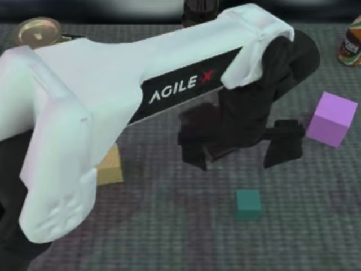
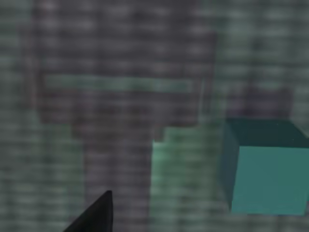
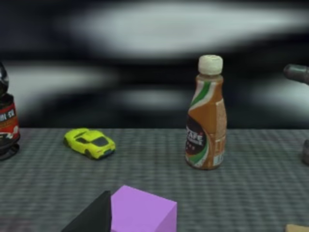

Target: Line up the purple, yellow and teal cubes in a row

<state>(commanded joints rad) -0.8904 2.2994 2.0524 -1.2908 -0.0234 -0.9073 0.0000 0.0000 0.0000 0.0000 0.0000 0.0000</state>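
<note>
Left hand (image 1: pixel 240 147) hovering mid-surface with fingers spread wide and empty, teal cube (image 1: pixel 248 204) just below it on open grey surface (image 1: pixel 169 226), purple cube (image 1: pixel 332 119) near the right edge, yellow cube (image 1: pixel 109 166) half hidden under the white arm

Grey woven table (image 1: pixel 169 237): purple cube (image 1: pixel 333 118), teal cube (image 1: pixel 248 204), yellow cube (image 1: pixel 110 166), bottle (image 1: pixel 352 42).
</note>
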